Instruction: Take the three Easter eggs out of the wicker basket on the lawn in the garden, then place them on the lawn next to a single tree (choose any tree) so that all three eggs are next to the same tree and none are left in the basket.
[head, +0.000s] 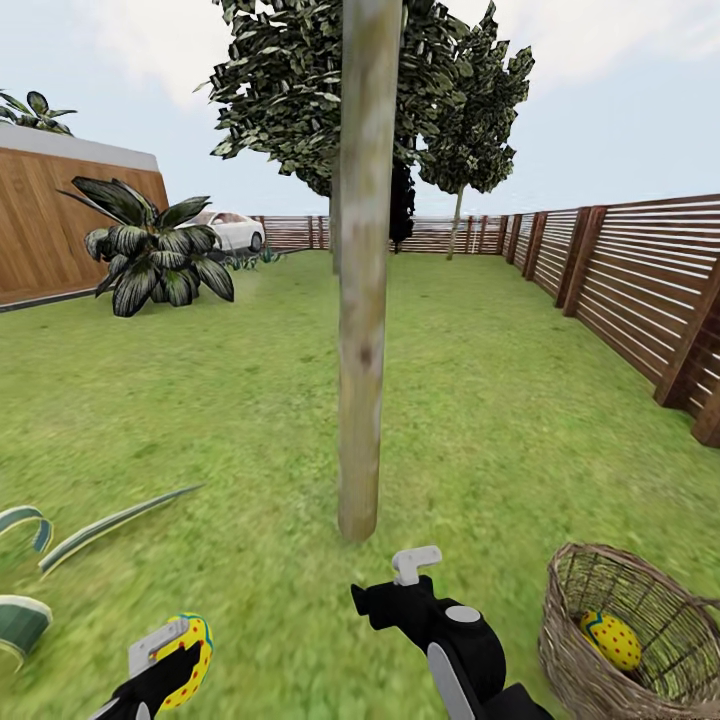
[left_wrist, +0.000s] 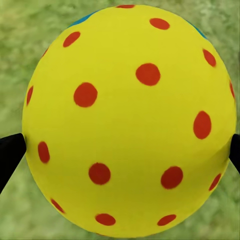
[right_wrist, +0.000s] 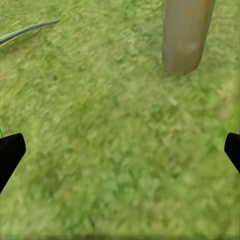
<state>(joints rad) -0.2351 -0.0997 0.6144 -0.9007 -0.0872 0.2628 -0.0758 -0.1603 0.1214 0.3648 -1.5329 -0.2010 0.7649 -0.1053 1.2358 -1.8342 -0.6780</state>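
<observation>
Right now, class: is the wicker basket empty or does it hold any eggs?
Not empty. The head view shows one Easter egg lying inside the wicker basket against its far wall; whether another hides behind the near wall cannot be told.

- One Easter egg (head: 192, 655), yellow with red dots, sits clamped in the left gripper (head: 172, 662) above the lawn (head: 240, 440).
- Another egg (head: 612, 640) lies inside the wicker basket (head: 600, 690).
- The tree (head: 365, 300) stands upright just beyond.
</observation>
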